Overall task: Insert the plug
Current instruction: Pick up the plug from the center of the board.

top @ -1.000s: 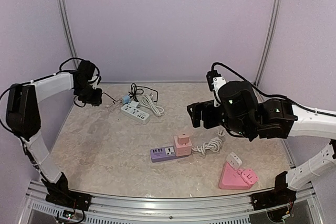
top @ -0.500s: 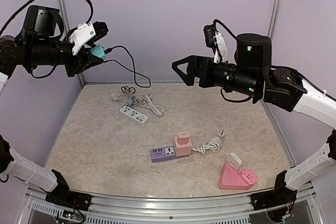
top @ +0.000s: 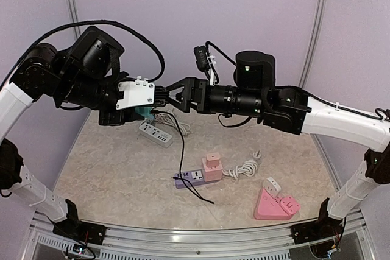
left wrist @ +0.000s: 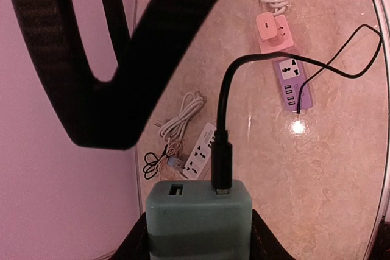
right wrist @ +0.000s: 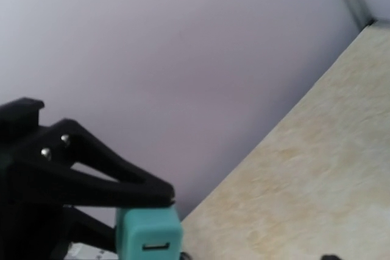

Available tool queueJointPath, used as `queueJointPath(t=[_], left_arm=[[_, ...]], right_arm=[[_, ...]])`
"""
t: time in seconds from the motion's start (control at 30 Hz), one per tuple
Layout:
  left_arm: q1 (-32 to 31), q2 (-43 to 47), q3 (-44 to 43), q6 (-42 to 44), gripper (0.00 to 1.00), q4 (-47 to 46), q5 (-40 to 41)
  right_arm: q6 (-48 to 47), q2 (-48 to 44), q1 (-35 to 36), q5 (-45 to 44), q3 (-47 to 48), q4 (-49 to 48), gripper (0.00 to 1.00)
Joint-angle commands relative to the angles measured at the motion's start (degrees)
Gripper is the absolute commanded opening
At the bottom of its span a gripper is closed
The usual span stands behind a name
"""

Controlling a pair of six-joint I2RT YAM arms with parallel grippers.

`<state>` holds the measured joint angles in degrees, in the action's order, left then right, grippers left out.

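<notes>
Left wrist view: left end effector (left wrist: 198,252) clenched on teal adapter (left wrist: 198,220), aloft. Black cable (left wrist: 222,108) plug sits in its right-hand port, so insertion looks done. Right end effector (top: 164,97) released, empty, at the adapter's 3 o'clock. Full seating unconfirmed.

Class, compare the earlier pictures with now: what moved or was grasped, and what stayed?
The left gripper, shut on the teal charger, swung from upper left to centre, and its black cable now trails down by the purple strip. The open right gripper advanced leftward to meet it. That strip, the white strip and the pink block stayed put.
</notes>
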<state>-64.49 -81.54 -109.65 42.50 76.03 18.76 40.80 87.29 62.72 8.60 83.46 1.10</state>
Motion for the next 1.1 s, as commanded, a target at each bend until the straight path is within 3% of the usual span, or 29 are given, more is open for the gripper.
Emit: queueJointPath(t=[0.0,0.4,0.53,0.57,0.6,0.7,0.73,0.77,0.8,0.83,0.97,1.07], left_arm=[[-0.5,-0.3,-0.5,0.2,0.00,2.2,1.6],[-0.6,-0.8,0.4,-0.5,0.00,-0.2,2.7],[-0.6,-0.9,1.0,-0.5,0.00,-0.3,1.9],[-0.6,-0.9,1.1,-0.5,0.00,-0.5,1.8],[-0.6,-0.9,1.1,-0.6,0.00,-0.8,2.0],[-0.5,-1.0,1.0,-0.6,0.03,-1.2,2.0],[-0.4,-1.0,1.2,-0.8,0.31,-1.4,2.0],[-0.3,-0.9,1.5,-1.1,0.66,-2.0,2.1],[-0.1,-0.8,1.9,-1.7,0.93,-2.7,2.0],[0.2,-0.7,2.3,-2.1,0.98,-3.3,1.6],[3.2,-0.5,3.7,-4.9,0.99,-6.1,-3.6],[5.9,-0.7,6.5,-7.4,0.99,-9.9,-7.9]], right_arm=[[5.3,3.1,0.0,6.0,-0.9,-6.2,0.83],[12.3,12.5,0.0,16.1,3.0,-16.0,0.60],[14.3,14.0,-0.1,17.9,3.0,-19.1,0.30],[15.0,14.5,0.0,18.7,2.9,-20.1,0.20],[16.0,15.0,0.0,19.8,2.9,-21.4,0.03],[17.4,14.5,-0.2,21.6,0.4,-25.4,0.00],[17.0,13.4,-0.4,21.3,-1.0,-25.3,0.00],[16.1,11.7,-0.8,19.7,-2.8,-24.2,0.00],[15.0,9.7,-1.3,18.6,-4.9,-22.4,0.00],[13.8,7.1,-2.0,15.6,-7.2,-19.8,0.00],[8.7,-5.5,-4.1,8.3,-15.7,-8.8,0.00],[3.8,-14.6,-5.7,6.9,-18.4,7.3,0.00]])
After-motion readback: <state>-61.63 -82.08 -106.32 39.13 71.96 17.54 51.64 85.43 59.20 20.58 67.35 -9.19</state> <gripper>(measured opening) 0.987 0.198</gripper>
